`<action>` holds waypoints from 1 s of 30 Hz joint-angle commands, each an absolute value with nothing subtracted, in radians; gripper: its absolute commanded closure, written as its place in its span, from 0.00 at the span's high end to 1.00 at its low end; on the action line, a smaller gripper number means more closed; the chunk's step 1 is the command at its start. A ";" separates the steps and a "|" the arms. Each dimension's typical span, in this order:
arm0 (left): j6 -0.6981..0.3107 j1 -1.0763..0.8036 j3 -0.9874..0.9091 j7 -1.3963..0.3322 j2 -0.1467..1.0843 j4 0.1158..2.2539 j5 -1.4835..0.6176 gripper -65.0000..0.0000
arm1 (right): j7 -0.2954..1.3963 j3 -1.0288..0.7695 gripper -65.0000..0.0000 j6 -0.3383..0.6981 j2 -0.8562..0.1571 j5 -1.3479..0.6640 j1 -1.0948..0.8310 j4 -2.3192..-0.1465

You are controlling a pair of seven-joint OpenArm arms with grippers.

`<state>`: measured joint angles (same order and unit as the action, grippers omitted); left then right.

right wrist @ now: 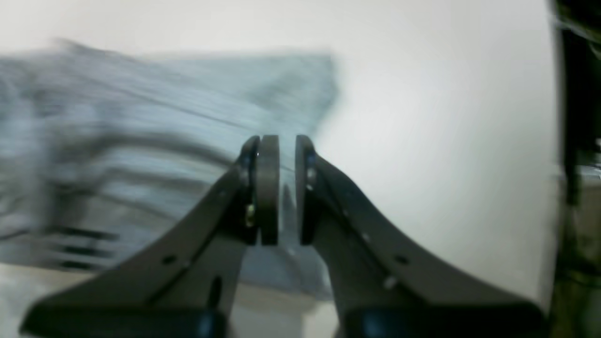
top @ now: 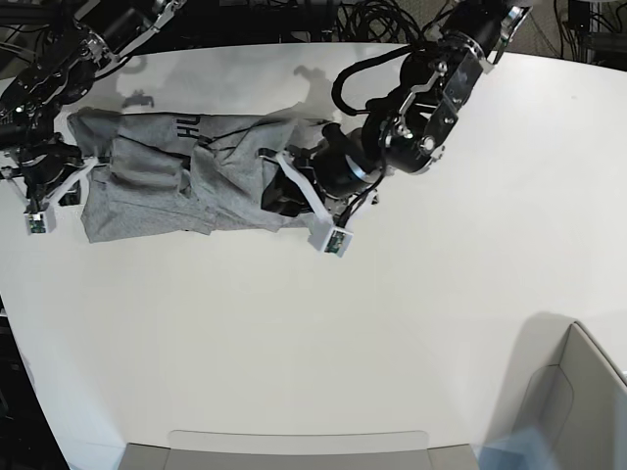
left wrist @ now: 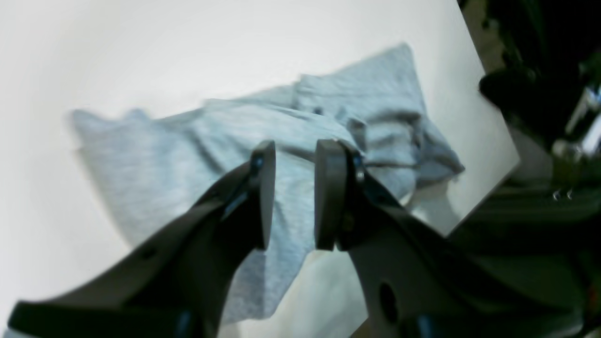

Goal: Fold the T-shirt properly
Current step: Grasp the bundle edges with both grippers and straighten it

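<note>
The heather-grey T-shirt lies crumpled and partly folded at the table's far left, with a bit of black lettering showing near its top edge. My left gripper hovers over the shirt's right end. In the left wrist view this gripper is open, with nothing between its jaws and the shirt below. My right gripper is at the shirt's left end. In the blurred right wrist view this gripper has a narrow gap between its jaws, with nothing seen in it, and the shirt lies behind and to its left.
A grey bin stands at the front right corner. A flat grey tray edge lies along the front. Dark cables and arm bases crowd the back edge. The table's edge is close to the shirt's end.
</note>
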<state>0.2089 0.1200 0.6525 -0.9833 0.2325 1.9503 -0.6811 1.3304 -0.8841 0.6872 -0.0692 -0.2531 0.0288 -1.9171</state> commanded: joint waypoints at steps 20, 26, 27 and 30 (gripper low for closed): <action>0.214 0.196 0.622 -0.961 0.268 1.492 -0.679 0.24 | 1.142 -0.573 0.09 0.698 0.015 0.107 0.042 -1.557; 0.206 0.193 0.535 -0.966 0.351 1.523 -0.687 0.24 | 1.144 -0.478 0.09 0.698 0.096 0.157 0.036 -1.681; 0.206 0.189 0.535 -0.974 0.354 1.555 -0.687 0.24 | 1.144 -0.481 0.09 0.698 0.097 0.160 0.035 -1.705; 0.206 0.143 0.536 -0.975 0.352 1.662 -0.687 0.24 | 1.145 -0.486 0.09 0.698 0.085 0.160 0.021 -1.787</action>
